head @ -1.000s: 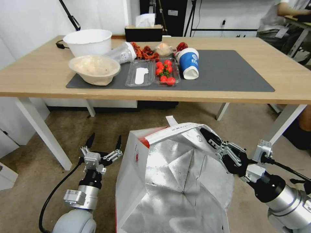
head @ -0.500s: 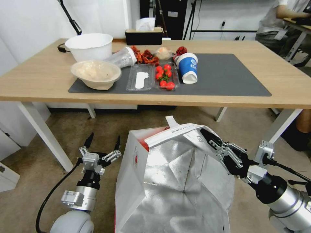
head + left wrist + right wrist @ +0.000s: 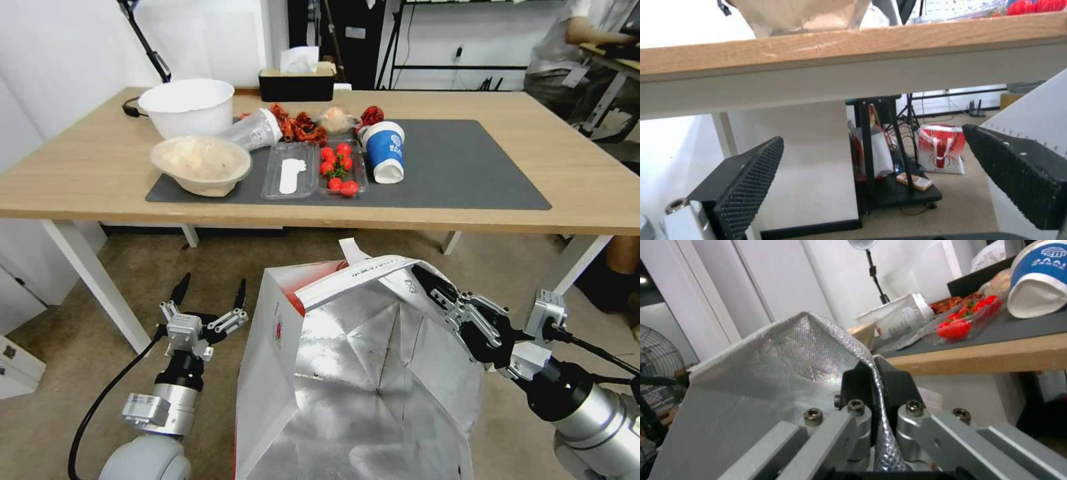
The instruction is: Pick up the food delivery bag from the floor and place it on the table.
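Note:
The food delivery bag (image 3: 360, 373) stands open-mouthed right in front of me, silver foil inside, white-and-red side with a round red logo facing left. Its bottom is cut off by the head view's lower edge. My right gripper (image 3: 427, 279) is shut on the bag's right rim; the right wrist view shows the foil rim (image 3: 818, 350) pinched in the gripper (image 3: 873, 373). My left gripper (image 3: 210, 288) hangs open just left of the bag, apart from it, above the floor (image 3: 167, 267). The table (image 3: 100, 193) with its dark grey mat (image 3: 467, 167) lies beyond the bag.
On the table's left half stand a white bowl (image 3: 188, 107), a paper bowl (image 3: 200, 163), a tomato tray (image 3: 339, 168), a tipped blue cup (image 3: 387, 152) and a tissue box (image 3: 297, 80). White table legs (image 3: 93, 287) flank the bag. The mat's right half is bare.
The whole head view has shifted: the table now sits lower in the picture, while the bag and both grippers keep their place in it. Both grips are unchanged.

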Robot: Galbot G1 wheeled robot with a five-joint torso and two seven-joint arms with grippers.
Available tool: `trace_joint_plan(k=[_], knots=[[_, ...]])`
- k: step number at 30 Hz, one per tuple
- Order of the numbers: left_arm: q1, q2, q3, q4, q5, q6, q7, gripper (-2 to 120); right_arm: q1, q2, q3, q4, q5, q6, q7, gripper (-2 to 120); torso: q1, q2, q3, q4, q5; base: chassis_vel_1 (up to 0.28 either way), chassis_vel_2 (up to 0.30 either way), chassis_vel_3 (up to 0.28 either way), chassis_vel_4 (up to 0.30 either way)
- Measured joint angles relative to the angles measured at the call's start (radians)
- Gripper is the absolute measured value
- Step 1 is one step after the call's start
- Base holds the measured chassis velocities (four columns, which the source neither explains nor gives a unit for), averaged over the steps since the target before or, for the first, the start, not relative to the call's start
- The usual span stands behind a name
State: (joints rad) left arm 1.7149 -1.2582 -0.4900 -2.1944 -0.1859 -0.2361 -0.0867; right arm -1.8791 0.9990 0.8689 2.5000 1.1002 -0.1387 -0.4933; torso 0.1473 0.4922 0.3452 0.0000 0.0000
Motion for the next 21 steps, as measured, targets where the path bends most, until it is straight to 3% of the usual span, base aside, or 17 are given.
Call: trace_joint_plan(k=[21], knots=[[0.008,0.001,-0.005,-0.013,0.006,0.004,0.001,99,0.003,0.000,-0.013,0.000,-0.004,0.006,0.000,0,0.034,0.092,0.058,0.0000,-0.0001,0.000,0.000,0.000,0.000]])
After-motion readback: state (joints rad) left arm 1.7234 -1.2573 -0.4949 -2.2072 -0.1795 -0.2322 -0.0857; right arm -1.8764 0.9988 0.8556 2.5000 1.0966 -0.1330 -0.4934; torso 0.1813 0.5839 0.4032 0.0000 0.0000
